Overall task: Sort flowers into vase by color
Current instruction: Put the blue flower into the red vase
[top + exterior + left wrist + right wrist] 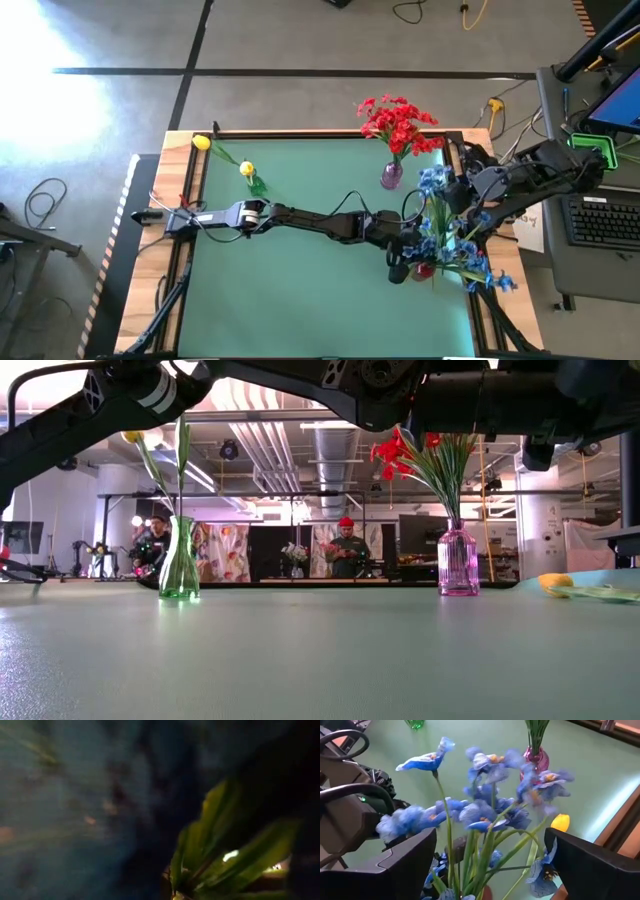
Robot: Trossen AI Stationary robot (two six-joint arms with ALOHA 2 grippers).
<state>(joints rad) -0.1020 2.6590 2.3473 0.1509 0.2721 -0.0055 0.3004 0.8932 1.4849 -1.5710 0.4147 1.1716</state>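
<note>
Blue flowers (pixel 452 240) stand bunched in a reddish vase (pixel 425 268) at the table's right. My left gripper (pixel 398 262) reaches level across the table into their leaves (pixel 200 855); its fingertips are hidden. My right gripper (pixel 490 870) hangs open above the blue blooms (pixel 485 812), one finger on either side and apart from them. Red flowers (pixel 400 122) stand in a pink vase (pixel 391 176). Two yellow flowers (pixel 247 168) lean out of a green vase (pixel 180 565). Another yellow flower (pixel 555 582) lies flat near the right edge. My left gripper comes level from the table's left into the foliage of the blue bunch. Blooms and leaves hide its fingertips in every view, so I cannot tell whether it touches a stem or the vase.
The left arm (pixel 310 218) stretches across the middle of the green mat (pixel 300 300). A keyboard and a screen stand on a stand beyond the right edge (pixel 605 215). People stand in the room behind the table (pixel 345 550).
</note>
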